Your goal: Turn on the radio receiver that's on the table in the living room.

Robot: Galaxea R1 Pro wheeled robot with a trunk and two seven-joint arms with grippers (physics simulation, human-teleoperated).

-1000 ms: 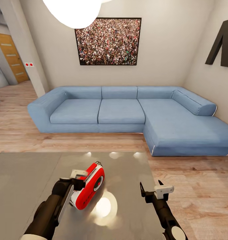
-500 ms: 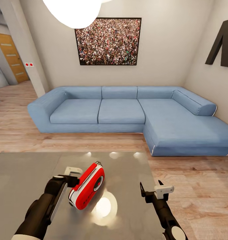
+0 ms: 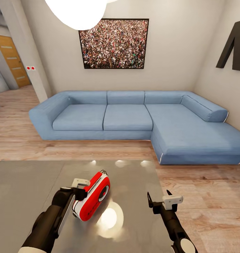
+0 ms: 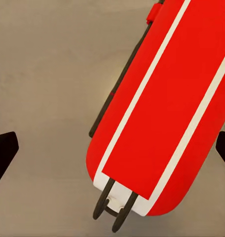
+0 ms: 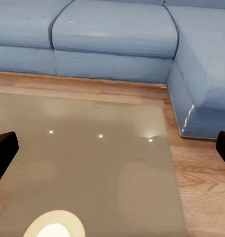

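The radio receiver lies tilted on its side on the glossy grey tabletop, near the tabletop's middle, its round dial face turned toward my right claw and slightly up. In the left wrist view the receiver's red back with its white stripes sits between my left claw's two dark fingertips, which stand wide apart and, as far as I can tell, touch nothing.

From the head view my left claw is just beside the receiver, on the side away from the dial. My right claw hangs over the tabletop well apart from the receiver, on its dial side, fingers spread on nothing; its wrist view looks across the bare tabletop toward the sofa.

I judge the step in hand to be pressing the receiver to switch it on. To do it well I would come in slowly and squarely, since the receiver rests on a rounded edge and a sideways nudge could roll or slide it on the slick tabletop. Steadying it from the far side with the right claw looks sensible.
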